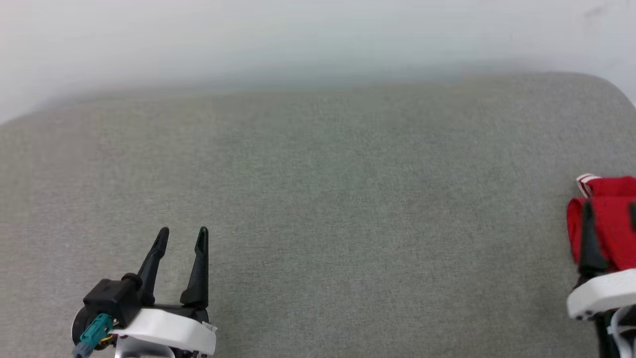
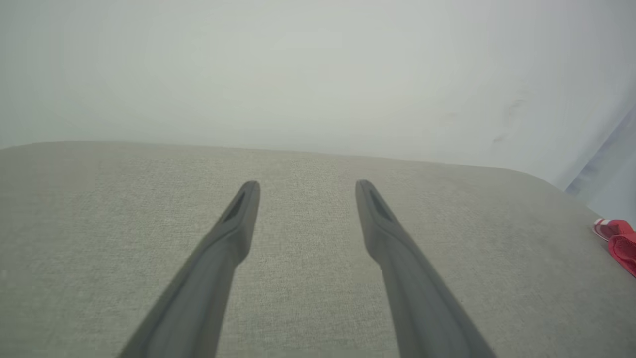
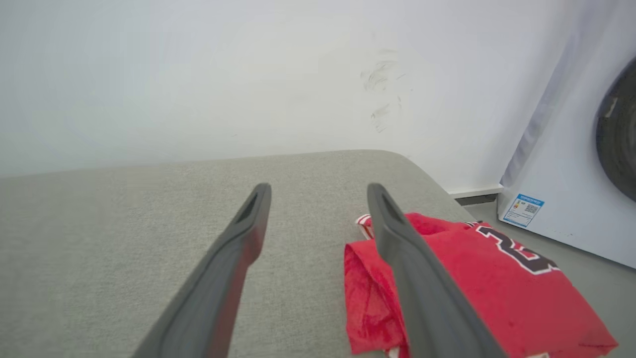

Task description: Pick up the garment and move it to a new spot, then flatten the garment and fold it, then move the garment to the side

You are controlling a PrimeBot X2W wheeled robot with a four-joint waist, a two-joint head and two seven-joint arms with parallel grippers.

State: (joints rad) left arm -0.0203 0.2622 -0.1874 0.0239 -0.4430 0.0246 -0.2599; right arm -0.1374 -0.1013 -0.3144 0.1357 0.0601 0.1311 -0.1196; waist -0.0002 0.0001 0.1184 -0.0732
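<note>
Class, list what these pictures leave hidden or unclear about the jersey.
- Head view: jersey cut off by right edge, partly behind right gripper.
- Right wrist view: lettering incomplete, unreadable; a finger covers part of the jersey.
- Left wrist view: a mere sliver shows at the right edge.

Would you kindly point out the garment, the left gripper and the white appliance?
garment (image 3: 497,293): right wrist view, red body fabric.
left gripper (image 1: 183,231): head view, midway between fingertips.
white appliance (image 3: 566,169): right wrist view, front panel.

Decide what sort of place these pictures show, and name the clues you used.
Probably a laundry corner, home or test room: a washing machine stands against the white wall, beside a grey fabric-covered surface with a red jersey on it.
</note>
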